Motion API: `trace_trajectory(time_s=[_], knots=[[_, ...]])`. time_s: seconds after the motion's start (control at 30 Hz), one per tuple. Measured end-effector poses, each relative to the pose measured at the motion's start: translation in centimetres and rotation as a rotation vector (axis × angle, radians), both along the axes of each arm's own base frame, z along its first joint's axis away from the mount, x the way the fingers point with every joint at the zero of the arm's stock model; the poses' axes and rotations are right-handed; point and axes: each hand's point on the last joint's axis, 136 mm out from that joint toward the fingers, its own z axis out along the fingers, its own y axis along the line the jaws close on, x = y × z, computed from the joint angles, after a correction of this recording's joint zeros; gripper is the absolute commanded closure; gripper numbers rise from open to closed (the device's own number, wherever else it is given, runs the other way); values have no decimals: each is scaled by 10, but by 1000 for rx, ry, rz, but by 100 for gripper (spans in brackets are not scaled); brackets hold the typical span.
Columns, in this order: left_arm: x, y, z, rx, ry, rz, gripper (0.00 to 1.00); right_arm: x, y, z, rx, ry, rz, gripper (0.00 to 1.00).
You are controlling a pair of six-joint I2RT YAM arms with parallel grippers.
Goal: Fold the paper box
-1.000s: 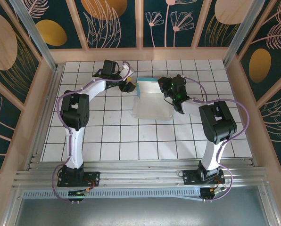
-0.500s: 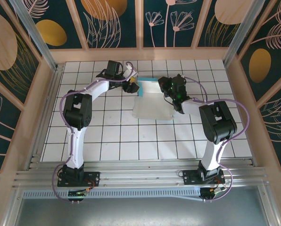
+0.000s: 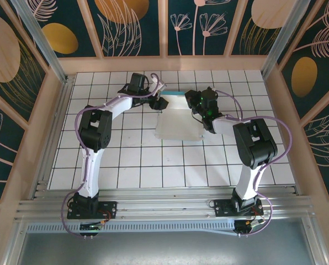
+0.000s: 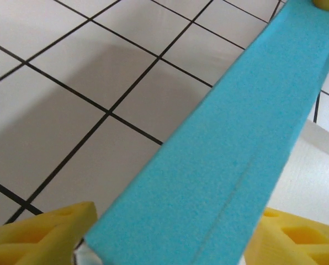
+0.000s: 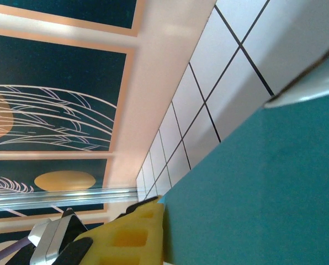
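Observation:
The paper box (image 3: 178, 126) lies mid-table as a white sheet, with a turquoise flap (image 3: 178, 94) standing up along its far edge. My left gripper (image 3: 160, 101) is at the flap's left end. In the left wrist view the gripper (image 4: 170, 234) is open, and the turquoise flap (image 4: 236, 138) runs diagonally between the two yellow fingers (image 4: 43, 234). My right gripper (image 3: 195, 105) is at the flap's right end and shut on it. In the right wrist view one yellow finger (image 5: 134, 234) presses against the teal card (image 5: 264, 193), which hides the other finger.
The white tiled table (image 3: 126, 160) is enclosed by a wooden rim (image 3: 164, 63) at the back and patterned walls on the sides. Both arms reach in from the near edge and meet at the far side of the sheet.
My left arm has swung right, bringing its gripper up to the left end of the flap, and its jaws are about as wide open as before. The right arm and the sheet have stayed put.

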Motion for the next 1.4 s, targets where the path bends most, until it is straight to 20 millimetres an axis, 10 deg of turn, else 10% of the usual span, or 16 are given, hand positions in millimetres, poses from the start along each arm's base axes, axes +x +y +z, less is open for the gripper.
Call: trace_trajectory(time_s=[0.17, 0.63, 0.97, 1.4], knots=[[-20, 9, -15, 18, 29, -8, 2, 0, 0, 1, -1, -1, 1, 88], [-24, 82, 40, 89, -217, -34, 1, -3, 1, 6, -20, -13, 16, 87], [0, 66, 10, 183, -304, -247, 2, -7, 0, 16, -63, -42, 34, 87], [-18, 65, -11, 209, -300, -393, 8, -8, 3, 16, -62, -43, 49, 87]])
